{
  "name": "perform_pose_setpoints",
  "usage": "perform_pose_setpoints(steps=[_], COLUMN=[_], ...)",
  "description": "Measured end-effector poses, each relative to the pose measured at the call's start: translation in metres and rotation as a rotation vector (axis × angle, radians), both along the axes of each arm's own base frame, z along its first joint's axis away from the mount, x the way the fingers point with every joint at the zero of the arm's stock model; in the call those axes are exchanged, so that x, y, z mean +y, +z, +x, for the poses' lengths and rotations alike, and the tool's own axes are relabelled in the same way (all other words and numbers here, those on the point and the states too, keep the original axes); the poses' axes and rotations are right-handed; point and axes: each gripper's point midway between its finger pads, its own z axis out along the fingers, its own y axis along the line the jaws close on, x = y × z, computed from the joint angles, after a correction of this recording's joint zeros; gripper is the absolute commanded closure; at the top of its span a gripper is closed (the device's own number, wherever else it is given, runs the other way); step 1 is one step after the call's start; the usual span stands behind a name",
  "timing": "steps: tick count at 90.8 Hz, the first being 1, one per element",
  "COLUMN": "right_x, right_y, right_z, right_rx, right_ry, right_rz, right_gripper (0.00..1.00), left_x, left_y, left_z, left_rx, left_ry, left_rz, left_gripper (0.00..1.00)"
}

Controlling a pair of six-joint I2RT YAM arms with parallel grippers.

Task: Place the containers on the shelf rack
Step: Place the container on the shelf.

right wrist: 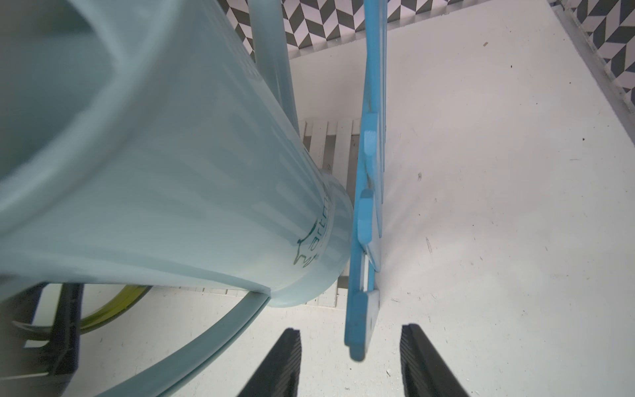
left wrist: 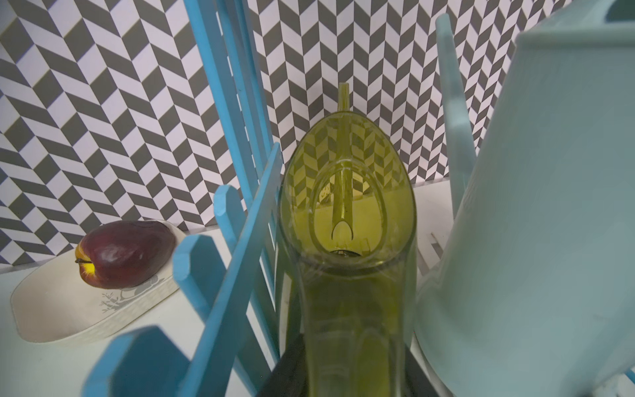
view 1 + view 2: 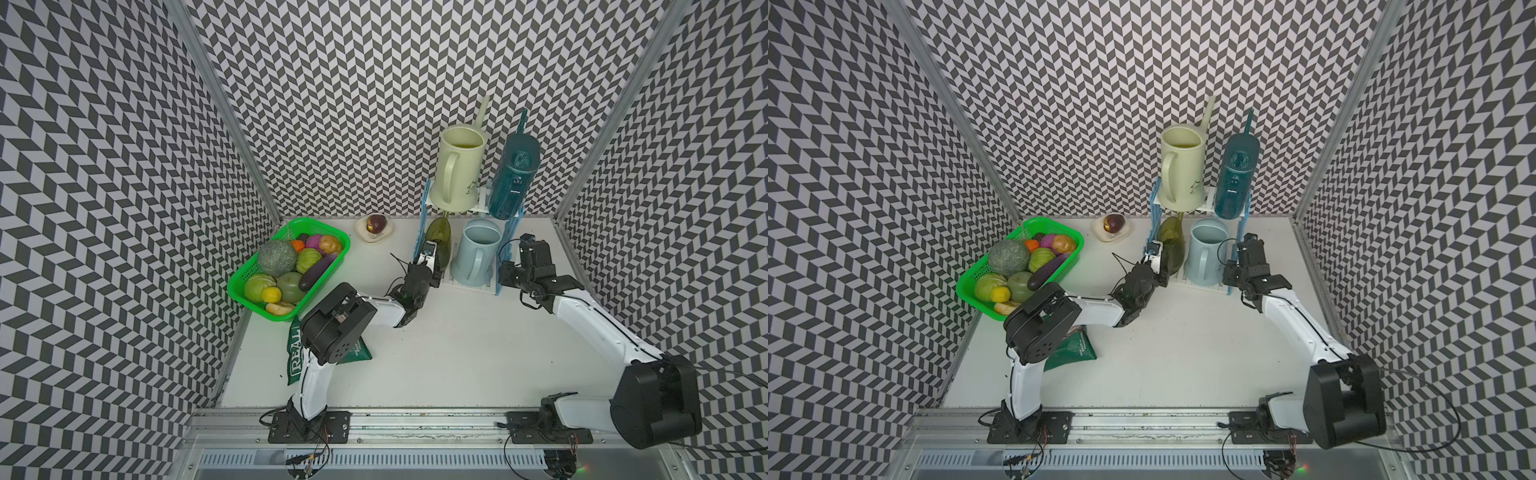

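On the shelf rack (image 3: 423, 224), both top views showed the cream can (image 3: 457, 170) and teal can (image 3: 513, 178) above, olive-green can (image 3: 441, 239) and pale blue can (image 3: 476, 249) below. The left wrist view had the left gripper (image 2: 352, 376) flanking the olive-green can, whether clamped I couldn't tell; it looked like light, slick plastic, probably best held by its handle. The right wrist view showed the right gripper (image 1: 350, 335) agape astride the side panel (image 1: 369, 206).

The left arm (image 3: 316, 382) and right arm (image 3: 594, 328) share white link shells, bulky black joint housings (image 3: 656, 403), thin black cables (image 3: 1458, 417), screwed black base plates (image 3: 337, 424) and ribbed black fingers (image 1: 279, 364).
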Motion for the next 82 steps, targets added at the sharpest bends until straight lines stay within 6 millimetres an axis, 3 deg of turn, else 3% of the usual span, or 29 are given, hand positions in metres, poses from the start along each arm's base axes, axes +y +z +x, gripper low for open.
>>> perform_pose_setpoints(steps=[16,34,57,82], right_x=[-0.002,-0.006,-0.018,-0.037], right_y=[0.01,0.024,0.055,0.09], right_z=[-0.002,-0.009,-0.033,-0.066], right_rx=[-0.026,-0.062,-0.16,-0.328], right_ry=[-0.006,-0.017,-0.055,-0.1], right_rz=[-0.001,-0.003,-0.005,-0.029], right_gripper=[0.41,0.34,0.21,0.05], left_x=[0.001,0.002,0.0,-0.001], left_y=[-0.003,0.011,0.045,0.087], left_z=[-0.002,-0.005,-0.016,-0.04], left_rx=[0.022,0.037,0.052,0.082], left_ry=[0.0,-0.008,-0.066,-0.173], left_rz=[0.015,0.024,0.026,0.037], left_gripper=[0.45,0.35,0.2,0.05])
